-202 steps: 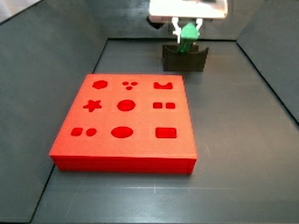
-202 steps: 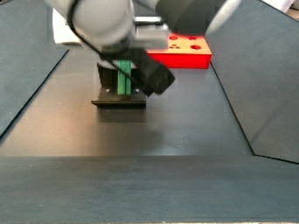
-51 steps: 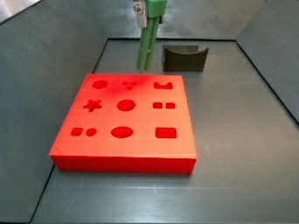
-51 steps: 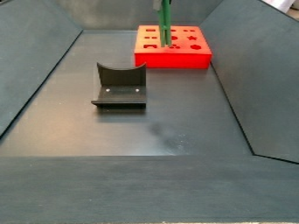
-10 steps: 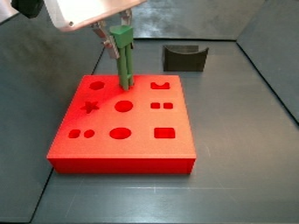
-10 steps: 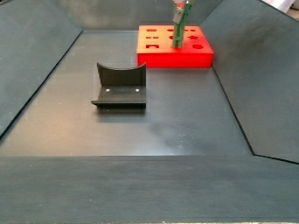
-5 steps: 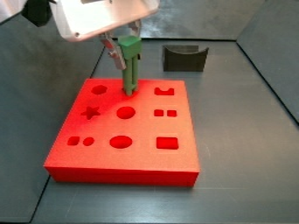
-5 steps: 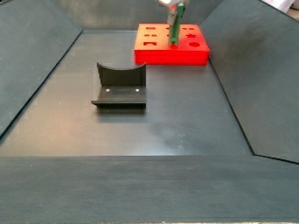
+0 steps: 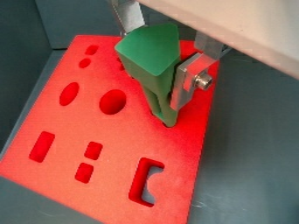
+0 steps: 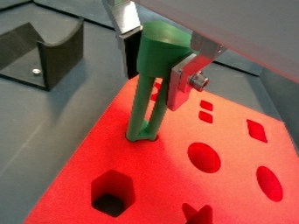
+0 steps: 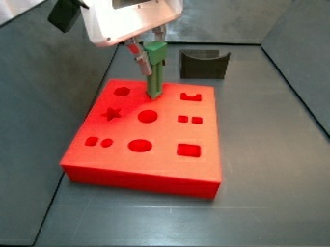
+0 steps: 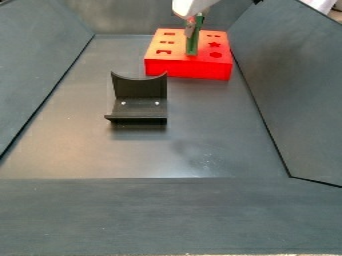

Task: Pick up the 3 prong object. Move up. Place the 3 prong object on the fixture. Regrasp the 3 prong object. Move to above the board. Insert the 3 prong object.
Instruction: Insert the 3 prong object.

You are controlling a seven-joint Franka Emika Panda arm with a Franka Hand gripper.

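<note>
The gripper (image 11: pixel 149 48) sits over the far part of the red board (image 11: pixel 194 176), clamped on the 3 prong object (image 11: pixel 153 72) — a green peg standing upright, its lower end down at the board's top face. The fixture (image 11: pixel 204 65) sits apart, further back — empty notch.

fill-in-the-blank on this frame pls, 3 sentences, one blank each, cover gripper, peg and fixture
1. The gripper is shut on the ______ 3 prong object, shown in both wrist views.
2. The peg's lower end meets the top face of the red ______.
3. The fixture stands on the floor apart from the board, and its notch is ______.

Missing words: green; board; empty
</note>
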